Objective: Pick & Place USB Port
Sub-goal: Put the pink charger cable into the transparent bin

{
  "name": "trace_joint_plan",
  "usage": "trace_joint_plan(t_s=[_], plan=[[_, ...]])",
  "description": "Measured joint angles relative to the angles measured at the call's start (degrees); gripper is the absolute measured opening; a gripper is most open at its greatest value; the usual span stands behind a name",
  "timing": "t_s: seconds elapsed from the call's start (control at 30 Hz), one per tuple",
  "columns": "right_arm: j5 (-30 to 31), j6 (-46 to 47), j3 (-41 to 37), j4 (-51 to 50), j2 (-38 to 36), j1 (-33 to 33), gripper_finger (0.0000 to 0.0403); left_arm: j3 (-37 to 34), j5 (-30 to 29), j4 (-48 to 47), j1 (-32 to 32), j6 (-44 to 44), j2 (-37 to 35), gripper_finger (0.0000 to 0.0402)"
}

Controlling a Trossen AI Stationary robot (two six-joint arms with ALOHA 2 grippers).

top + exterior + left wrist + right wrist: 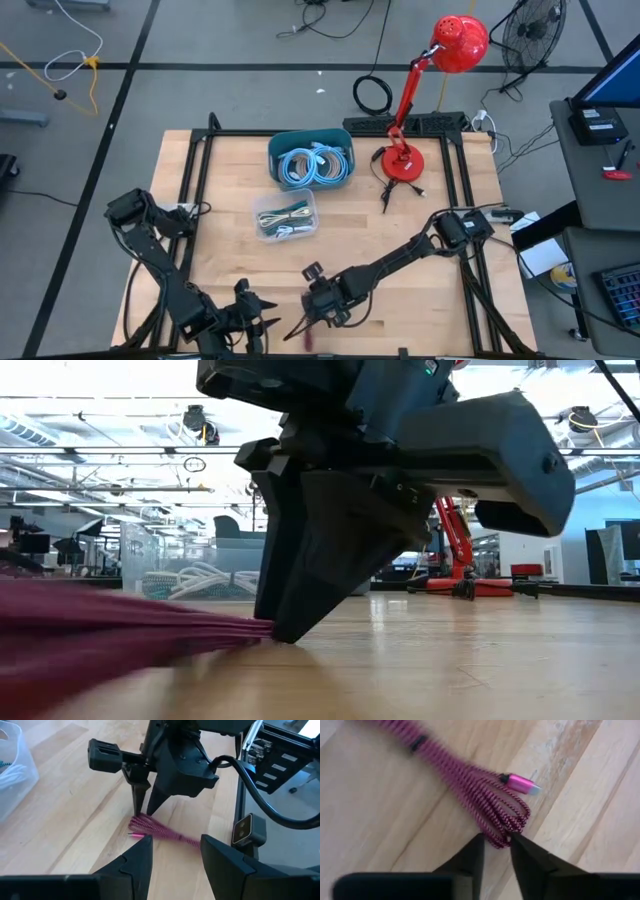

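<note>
Pink cable [470, 780]: bundled braided USB cable lying flat on the wooden table [420, 300]; looped end pinched between the right fingertips, metallic pink plug [520, 784] lying just beyond the loops, rest of the bundle trailing away from the fingers, a dark tie around it farther along.
Right fingers [470, 857]: narrow, closed to a slim gap on the outermost loops of the cable, tips down at the tabletop.
Right gripper [318, 312]: near the front edge of the table, roughly mid-width, arm stretched back to its base at the right side; in the low view [275, 630] tips touching the wood, cable running off sideways as a blurred pink band [110, 625].
Left gripper [172, 847]: pointing at the right gripper from just beside it, fingers apart with nothing between them, cable bundle [155, 829] lying on the wood just ahead of the tips; in the high view [250, 318] at the front edge, left of the right gripper.
Clear tub [285, 215]: farther back from both grippers, well apart, holding pale coiled cables.
Teal bin [311, 160]: behind the clear tub, touching or nearly touching it, holding light blue coiled cables.
Red desk lamp [405, 160]: standing at the back of the table, right of the teal bin, head leaning out beyond the rear edge.
</note>
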Motion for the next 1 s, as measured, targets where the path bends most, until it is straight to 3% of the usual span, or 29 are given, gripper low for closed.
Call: trace_joint_plan(t_s=[0.2,0.47,0.77,1.0], plan=[[0.51,4.01,0.00,0.00,-0.04,-0.11,0.0007,0.00,-0.01,-0.51,0.00,0.21,0.00,0.0168],[2.72,18.26,-0.02,-0.81,0.00,0.19,0.0003,0.00,0.00,-0.97,0.02,0.21,0.00,0.0168],[2.05,19.75,-0.24,-0.16,-1.31,2.31,0.0004,0.00,-0.02,-1.57,0.02,0.46,0.00,0.0168],[2.72,19.40,-0.15,3.19,-5.87,3.48,0.0037,0.02,0.00,-1.73,0.02,1.49,0.00,0.0168]])
